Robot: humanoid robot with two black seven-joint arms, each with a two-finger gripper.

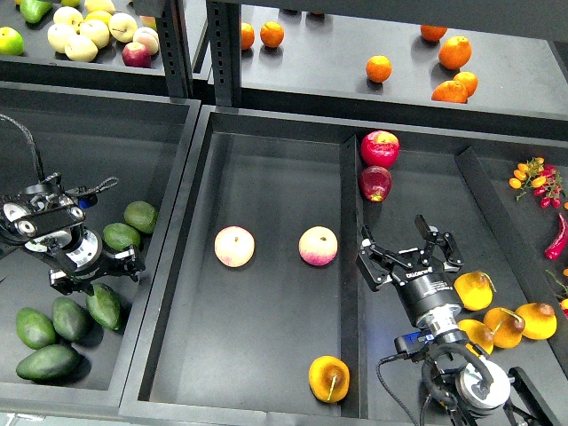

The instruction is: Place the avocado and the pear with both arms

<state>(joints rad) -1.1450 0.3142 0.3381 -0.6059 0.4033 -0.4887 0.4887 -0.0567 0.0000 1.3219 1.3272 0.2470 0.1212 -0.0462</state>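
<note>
Head view: left gripper (94, 273) hangs low in the left bin (169, 222), fingers spread at either side of the stalk end of a dark green avocado (105, 304); whether they pinch it or merely straddle it, I cannot tell. That avocado is smooth, teardrop-shaped, lying near the bin's right wall. Three more avocados (49, 337) crowd the bin's near left corner, two smaller lighter ones (130, 226) sit just beyond the gripper.

Right gripper (408, 252) hovers in the right bin (497, 191) near the divider, its fingers splayed wide with nothing between them. One orange-yellow pear (329, 378) with a thin stem lies in the middle bin (266, 151), at its near right corner. Other pears (501, 315) cluster right of the wrist (touching one another). Two peaches (276, 246) rest mid-bin; two red apples (378, 164) sit beyond the right gripper.
</note>
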